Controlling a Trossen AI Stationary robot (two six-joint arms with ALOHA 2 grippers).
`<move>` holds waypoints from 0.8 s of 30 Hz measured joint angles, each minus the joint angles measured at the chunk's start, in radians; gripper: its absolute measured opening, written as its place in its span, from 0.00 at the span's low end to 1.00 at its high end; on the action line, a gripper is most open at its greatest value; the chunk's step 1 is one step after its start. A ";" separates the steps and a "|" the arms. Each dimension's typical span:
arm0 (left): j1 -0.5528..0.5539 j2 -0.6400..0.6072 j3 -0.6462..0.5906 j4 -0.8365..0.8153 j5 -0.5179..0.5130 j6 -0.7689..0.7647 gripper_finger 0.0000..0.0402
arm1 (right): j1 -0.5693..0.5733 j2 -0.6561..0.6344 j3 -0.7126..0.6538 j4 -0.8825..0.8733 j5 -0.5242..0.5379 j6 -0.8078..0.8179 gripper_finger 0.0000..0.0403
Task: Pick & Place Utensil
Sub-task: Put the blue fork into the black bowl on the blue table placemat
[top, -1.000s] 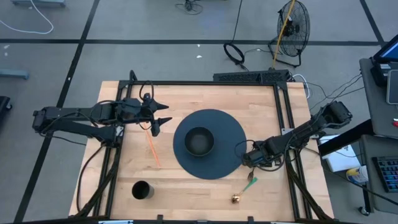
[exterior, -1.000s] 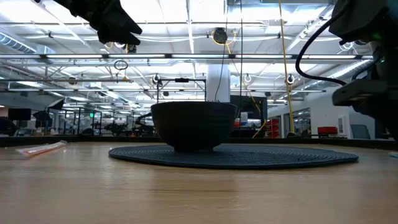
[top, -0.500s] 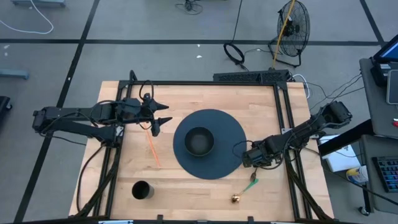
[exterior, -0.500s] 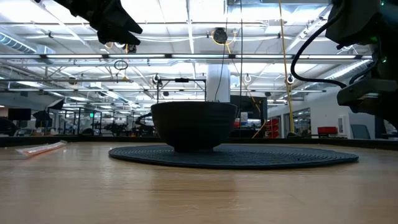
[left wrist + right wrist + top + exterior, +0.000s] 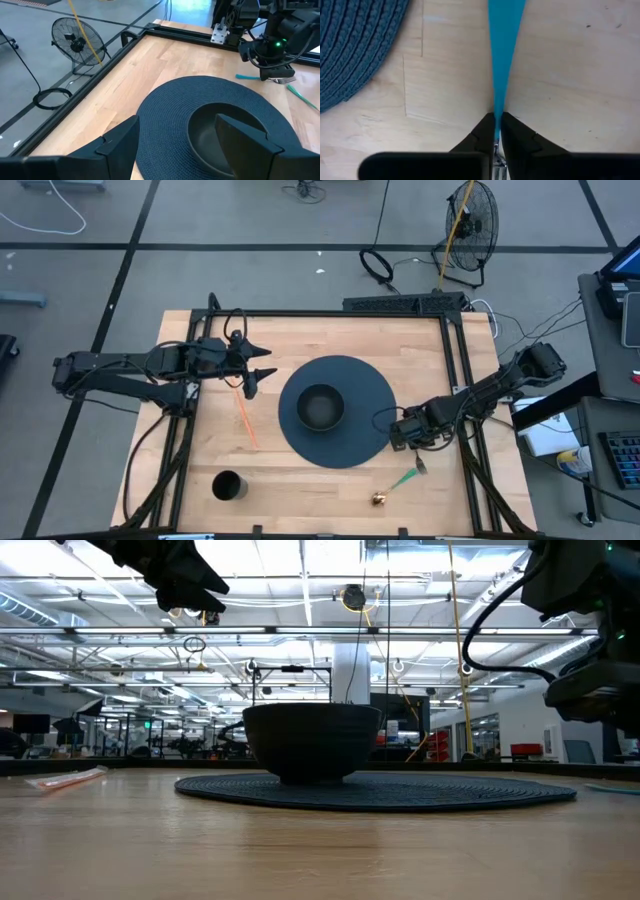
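The utensil (image 5: pixel 404 478) has a teal handle and a metal head; it lies on the wood near the mat's near-right edge. My right gripper (image 5: pixel 496 119) stands over it, shut on it; it also shows in the high view (image 5: pixel 417 457). A black bowl (image 5: pixel 320 408) rests on a round dark woven placemat (image 5: pixel 370 385) mid-table. My left gripper (image 5: pixel 262 368) hovers open above the table at the mat's far-left side, touching nothing; the left wrist view looks past its fingers (image 5: pixel 120 145) at the bowl (image 5: pixel 225 135). My right gripper pinches the utensil's thin neck (image 5: pixel 496 107), where the teal handle narrows toward the metal head, between its two fingers (image 5: pixel 482 131). The fingers point down from above. The handle (image 5: pixel 506 30) widens away from them, low over the wood; whether it rests there I cannot tell.
An orange stick (image 5: pixel 245 420) lies on the wood left of the mat. A black cup (image 5: pixel 228 486) stands near the near-left corner, and a small gold object (image 5: pixel 380 499) sits by the near edge. Black rails (image 5: pixel 462 370) frame the table.
My right gripper has shifted slightly toward the table's right edge. The utensil has turned on the wood: its head end has gone right with the gripper, and its handle now slants toward the far-left.
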 joint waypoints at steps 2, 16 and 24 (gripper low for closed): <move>0.000 0.000 0.000 0.000 0.000 0.000 0.66 | -0.006 0.000 0.000 -0.013 0.000 -0.032 0.04; 0.000 0.000 0.000 0.050 0.000 -0.012 0.66 | -0.013 0.000 0.000 -0.020 -0.022 -0.237 0.09; 0.000 0.000 0.000 0.052 0.000 -0.014 0.66 | -0.013 0.000 0.000 -0.014 -0.021 -0.248 0.06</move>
